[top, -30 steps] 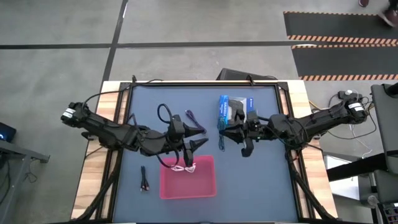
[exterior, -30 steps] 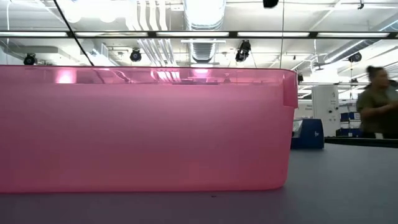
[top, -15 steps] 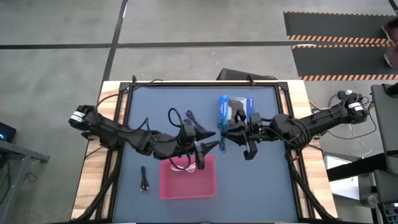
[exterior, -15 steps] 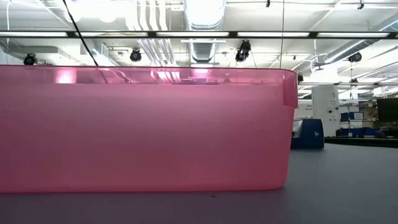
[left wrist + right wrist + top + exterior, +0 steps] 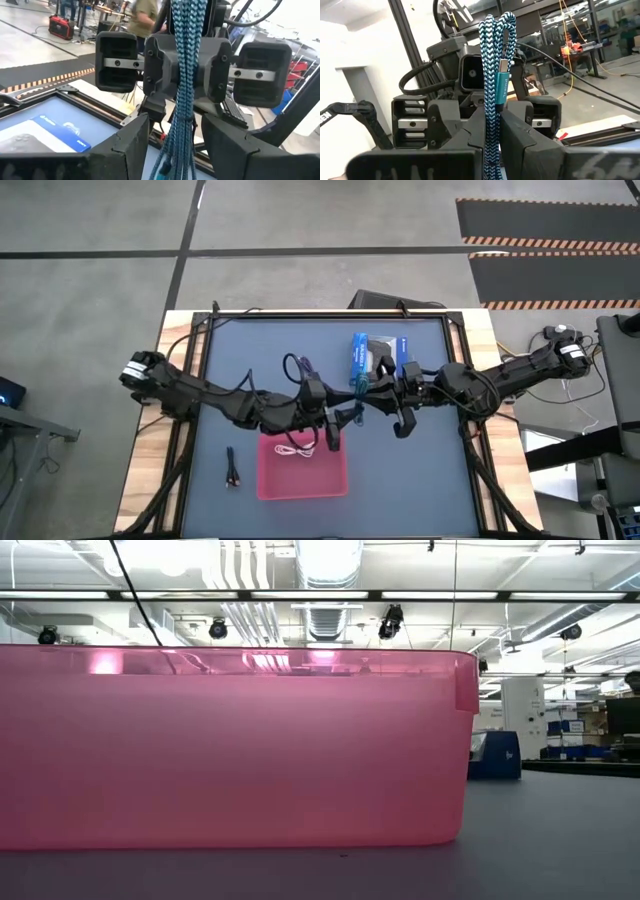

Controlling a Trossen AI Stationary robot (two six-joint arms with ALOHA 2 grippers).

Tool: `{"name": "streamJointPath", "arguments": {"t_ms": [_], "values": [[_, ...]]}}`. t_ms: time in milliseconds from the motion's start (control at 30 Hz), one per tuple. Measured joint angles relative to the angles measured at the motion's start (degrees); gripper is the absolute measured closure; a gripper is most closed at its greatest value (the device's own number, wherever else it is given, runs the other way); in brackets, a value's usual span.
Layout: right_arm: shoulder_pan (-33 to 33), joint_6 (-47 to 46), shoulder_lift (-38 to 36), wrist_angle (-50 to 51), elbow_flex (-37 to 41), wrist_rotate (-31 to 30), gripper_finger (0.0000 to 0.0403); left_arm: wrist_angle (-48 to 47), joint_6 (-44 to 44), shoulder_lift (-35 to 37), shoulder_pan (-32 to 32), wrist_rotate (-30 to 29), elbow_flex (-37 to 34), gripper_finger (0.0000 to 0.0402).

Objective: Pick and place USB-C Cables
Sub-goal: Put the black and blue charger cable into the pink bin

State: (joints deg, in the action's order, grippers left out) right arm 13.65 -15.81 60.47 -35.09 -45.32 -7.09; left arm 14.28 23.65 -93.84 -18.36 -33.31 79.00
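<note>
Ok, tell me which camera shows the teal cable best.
Right wrist view: the teal cable stands folded between the right gripper's shut fingers, its plug showing. Left wrist view shows only its braid against the open left gripper. High view shows a sliver; low view nothing.

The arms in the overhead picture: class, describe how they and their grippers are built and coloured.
Both arms are dark, jointed, with black cables looping along them. The left gripper and right gripper each have two chunky dark angular fingers. The gripper bodies are blocky black housings with silver screwed bars.
</note>
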Motion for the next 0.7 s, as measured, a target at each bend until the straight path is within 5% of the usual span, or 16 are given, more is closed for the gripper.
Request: {"name": "streamJointPath", "arguments": {"t_ms": [433,700], "values": [[0.0,0.5,0.0,0.5,0.0,-0.4,0.038,1.2,-0.6,-0.7,0.3,1.8,0.0,0.0384],[0.0,0.4,0.0,0.5,0.0,-0.4,0.0354,1.2,-0.5,-0.7,0.3,2.2,0.0,0.0384]]}}
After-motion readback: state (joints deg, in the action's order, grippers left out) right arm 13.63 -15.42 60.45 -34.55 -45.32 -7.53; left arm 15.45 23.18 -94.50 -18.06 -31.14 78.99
